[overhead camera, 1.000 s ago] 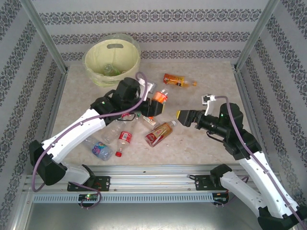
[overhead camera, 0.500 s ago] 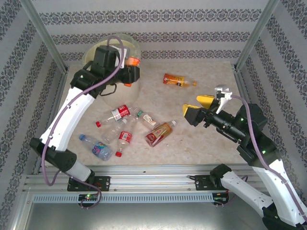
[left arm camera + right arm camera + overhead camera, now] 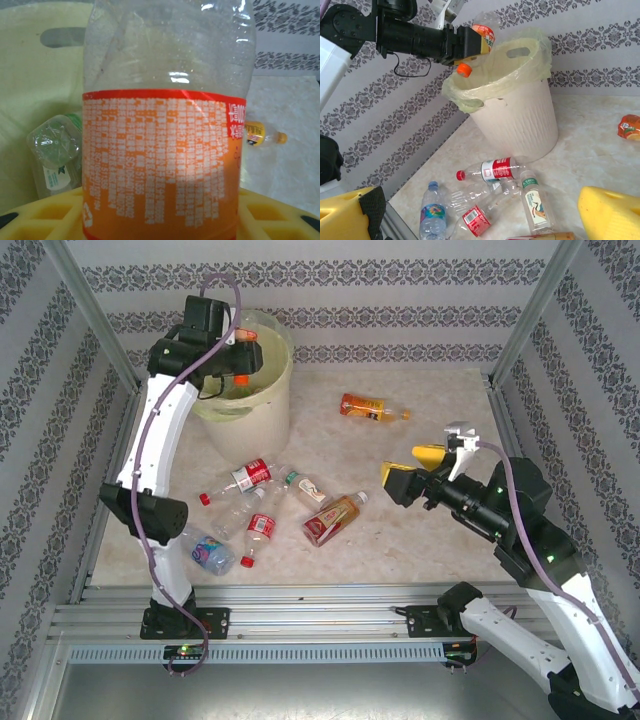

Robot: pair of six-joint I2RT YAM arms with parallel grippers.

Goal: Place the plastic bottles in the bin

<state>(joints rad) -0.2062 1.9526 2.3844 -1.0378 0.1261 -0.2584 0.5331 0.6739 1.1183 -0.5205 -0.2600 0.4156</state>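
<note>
We are holding the orange-labelled bottle [image 3: 160,165] clamped in our left gripper [image 3: 243,360] above the bin [image 3: 262,410] at the far left, so letting go is coming next, while our right gripper [image 3: 412,466] is hanging wide open and empty beside the loose bottles [image 3: 255,502].

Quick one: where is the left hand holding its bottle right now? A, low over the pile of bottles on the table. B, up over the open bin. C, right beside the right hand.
B: the left hand grips the orange-labelled bottle above the mouth of the bin, cap pointing down towards the liner.
</note>
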